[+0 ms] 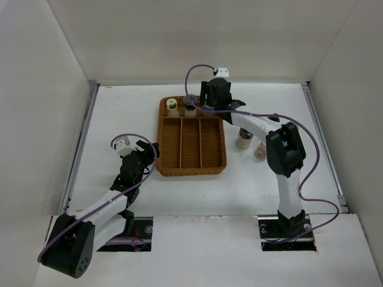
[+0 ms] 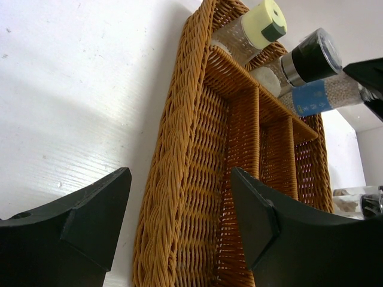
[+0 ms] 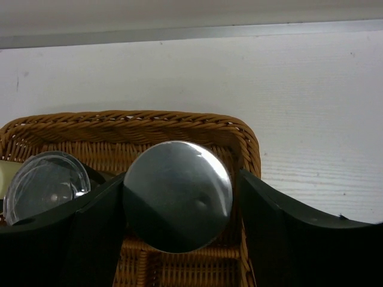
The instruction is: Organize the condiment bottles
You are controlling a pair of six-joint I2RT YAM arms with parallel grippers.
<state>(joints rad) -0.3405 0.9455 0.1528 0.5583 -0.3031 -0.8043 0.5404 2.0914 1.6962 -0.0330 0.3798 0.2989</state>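
We see the silver-lidded, blue-and-white-labelled spice jar (image 3: 178, 194) in the back compartment of the brown wicker divided tray (image 1: 191, 171), at its 1 o'clock corner, with the right claw (image 1: 212, 100) open around its lid. At the jar's 9 o'clock stand a black-lidded shaker (image 2: 311, 57) and a yellow-green-lidded jar (image 2: 257, 27). The left claw (image 2: 179, 227) gapes empty over the white worktop (image 1: 119, 107) at the tray's 9 o'clock.

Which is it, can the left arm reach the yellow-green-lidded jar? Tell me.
Likely yes. The left gripper sits open beside the tray's left rim; the yellow-green-lidded jar stands at the back compartment's left end with nothing between.
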